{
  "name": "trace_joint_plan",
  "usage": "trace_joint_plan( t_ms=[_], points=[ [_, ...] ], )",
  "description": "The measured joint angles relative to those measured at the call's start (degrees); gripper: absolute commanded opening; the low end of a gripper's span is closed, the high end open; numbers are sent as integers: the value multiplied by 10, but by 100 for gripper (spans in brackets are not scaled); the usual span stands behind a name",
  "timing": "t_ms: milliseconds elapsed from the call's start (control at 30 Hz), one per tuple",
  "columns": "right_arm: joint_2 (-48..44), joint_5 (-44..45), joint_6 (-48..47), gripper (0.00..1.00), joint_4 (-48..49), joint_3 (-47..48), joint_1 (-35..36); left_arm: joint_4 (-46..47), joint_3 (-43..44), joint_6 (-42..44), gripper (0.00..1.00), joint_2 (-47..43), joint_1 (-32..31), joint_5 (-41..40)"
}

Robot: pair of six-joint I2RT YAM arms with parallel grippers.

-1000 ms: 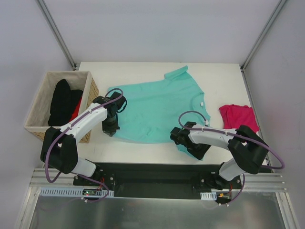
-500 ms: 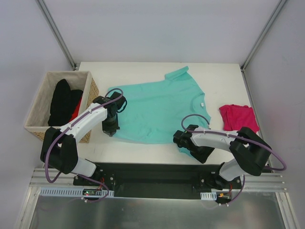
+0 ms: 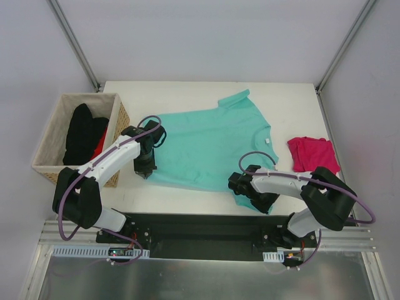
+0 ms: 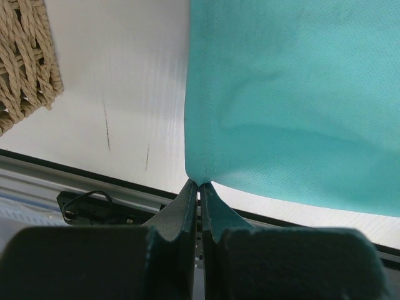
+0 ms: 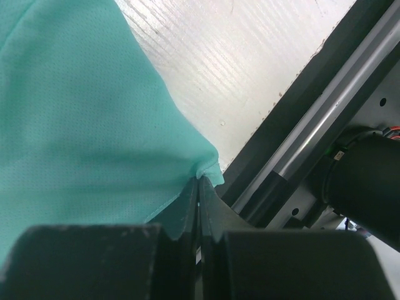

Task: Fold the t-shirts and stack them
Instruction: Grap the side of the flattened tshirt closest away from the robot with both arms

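The teal-mint t-shirt (image 3: pixel 209 144) lies spread on the white table (image 3: pixel 187 94), its hem toward the left. My left gripper (image 3: pixel 144 173) is shut on the hem's near-left corner. In the left wrist view that teal t-shirt (image 4: pixel 300 100) stretches away from the left gripper (image 4: pixel 200 185). My right gripper (image 3: pixel 251 201) is shut on the near-right corner. In the right wrist view the teal t-shirt (image 5: pixel 81 112) bunches at the right gripper (image 5: pixel 199 180). The magenta-pink t-shirt (image 3: pixel 312 154) lies crumpled at the table's right edge.
A wicker basket (image 3: pixel 47 164) stands off the table's left side, holding black clothes (image 3: pixel 84 134) and something red. The black base rail (image 3: pixel 200 228) runs along the table's near edge, on the arms' side of both gripped corners. Grey walls and metal posts enclose the back.
My right gripper has closed on the teal shirt's near-right corner, having shifted slightly right and nearer. The shirt's far part has shifted a little to the right. The left arm has not moved.
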Motion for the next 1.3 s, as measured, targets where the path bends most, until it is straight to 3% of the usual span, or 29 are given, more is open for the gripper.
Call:
trace_joint_plan(
  t_ms=[200, 633, 1300],
  points=[
    [8, 3, -3, 1, -5, 12, 0, -1, 0, -1, 0, 0, 0, 0],
    [24, 91, -61, 1, -66, 170, -18, -4, 4, -16, 0, -29, 0, -1],
    [54, 173, -243, 1, -64, 286, -165, -29, 61, -48, 0, -45, 23, -18]
  ],
)
